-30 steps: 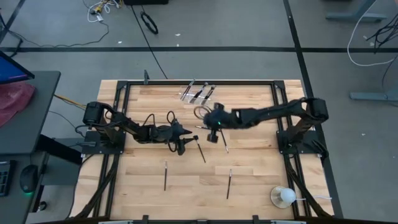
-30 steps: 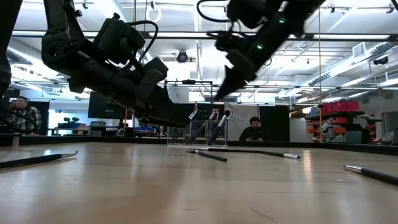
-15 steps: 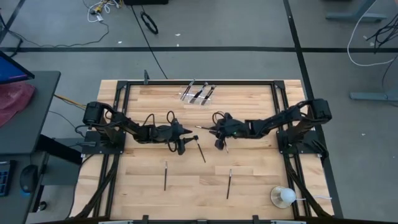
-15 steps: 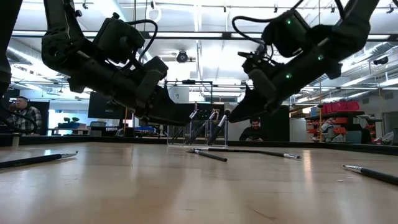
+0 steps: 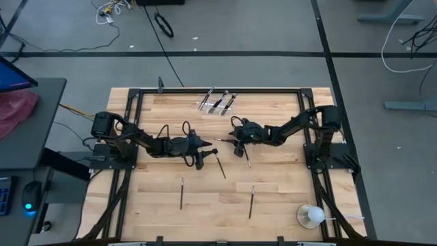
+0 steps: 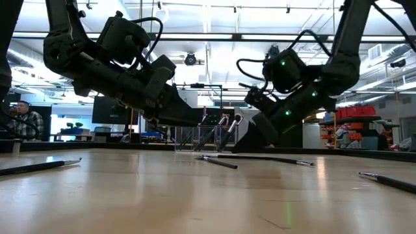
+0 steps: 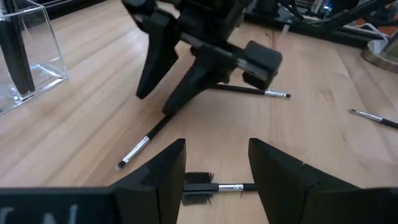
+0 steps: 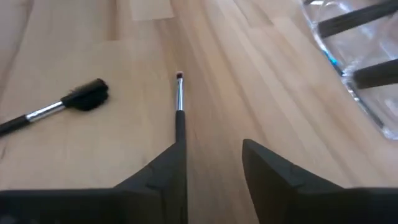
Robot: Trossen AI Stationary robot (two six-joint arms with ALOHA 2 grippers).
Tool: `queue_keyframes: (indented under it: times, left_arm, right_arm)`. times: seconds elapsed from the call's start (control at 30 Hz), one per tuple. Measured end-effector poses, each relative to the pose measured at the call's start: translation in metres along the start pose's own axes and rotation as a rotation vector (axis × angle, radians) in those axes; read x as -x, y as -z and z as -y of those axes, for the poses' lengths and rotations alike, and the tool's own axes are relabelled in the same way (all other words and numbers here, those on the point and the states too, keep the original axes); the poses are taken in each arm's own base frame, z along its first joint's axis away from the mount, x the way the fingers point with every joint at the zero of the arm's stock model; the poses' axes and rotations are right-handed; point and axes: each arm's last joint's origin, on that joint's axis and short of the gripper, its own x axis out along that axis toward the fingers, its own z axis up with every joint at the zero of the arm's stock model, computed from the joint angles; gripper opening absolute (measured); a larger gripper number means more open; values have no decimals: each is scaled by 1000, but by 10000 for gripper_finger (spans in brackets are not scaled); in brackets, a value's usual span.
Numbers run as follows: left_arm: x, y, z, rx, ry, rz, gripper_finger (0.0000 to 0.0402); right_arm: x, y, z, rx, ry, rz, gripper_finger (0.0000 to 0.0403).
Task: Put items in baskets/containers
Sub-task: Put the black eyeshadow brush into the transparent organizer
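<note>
Several thin black brushes lie flat on the wooden table. My right gripper [image 5: 231,139] is low over the table's middle, open, and one brush [image 8: 179,106] runs along the inner edge of one of its fingers [image 8: 163,174]. My left gripper [image 5: 205,148] hangs open just left of it and above the table. A brush with a comb-like head [image 7: 200,185] lies below the gap between the left fingers. The clear container [image 5: 218,102] stands at the far middle, with brushes standing tilted in it. My right gripper has a brush handle [image 8: 180,134] running in beside one fingertip. I cannot tell whether that finger touches it. The brush lies flat on the table, pointing away along the fingers.
More brushes lie on the table toward the near edge [image 5: 181,193] [image 5: 251,202], and one lies right of centre [image 5: 246,158]. A white round object [image 5: 311,216] sits at the near right corner. People sit in the room beyond the table [image 6: 265,135].
My right gripper has come down from well above the table to just over it, near the brush in the middle, and its fingers have opened. My left gripper has kept still.
</note>
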Motion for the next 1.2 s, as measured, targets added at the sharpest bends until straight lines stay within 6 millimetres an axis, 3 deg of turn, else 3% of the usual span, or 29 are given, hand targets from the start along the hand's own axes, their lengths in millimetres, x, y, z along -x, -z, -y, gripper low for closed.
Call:
queue_keyframes:
  times: [0.23, 0.53, 0.87, 1.2]
  left_arm:
    - [0, -1, 0, 4, 2, 9, 181]
    - [0, -1, 0, 2, 2, 9, 181]
    - [0, -1, 0, 2, 2, 10, 181]
    - [4, -13, 2, -21, 5, 71, 181]
  right_arm:
    - [-9, 6, 11, -17, -117, -19, 136]
    - [-11, 9, 12, 10, -128, -35, 99]
    - [-12, 17, 16, 31, -89, -115, 10]
    - [-17, 11, 16, -68, -73, 26, 8]
